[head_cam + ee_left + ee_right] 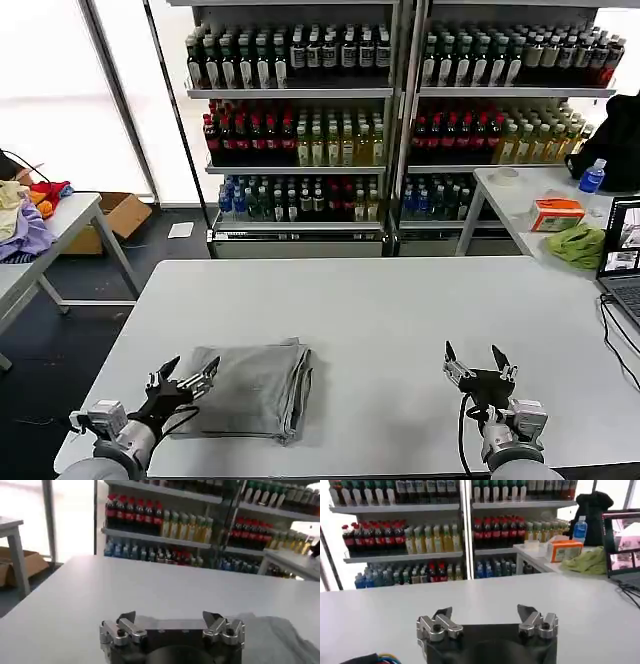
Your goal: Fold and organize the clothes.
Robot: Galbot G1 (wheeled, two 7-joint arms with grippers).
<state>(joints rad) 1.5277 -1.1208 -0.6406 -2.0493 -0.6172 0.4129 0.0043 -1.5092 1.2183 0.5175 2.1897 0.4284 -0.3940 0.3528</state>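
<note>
A light grey shirt (252, 388) lies folded into a thick rectangle on the white tabletop (400, 320), near its front-left. The left gripper (183, 383) hovers at the bundle's left edge, fingers spread wide and empty. The right gripper (478, 368) waits well apart over bare tabletop, fingers also wide. The likely risk: a pinch catching only the top layer (the stacked edges look loose) would peel the fold open.
</note>
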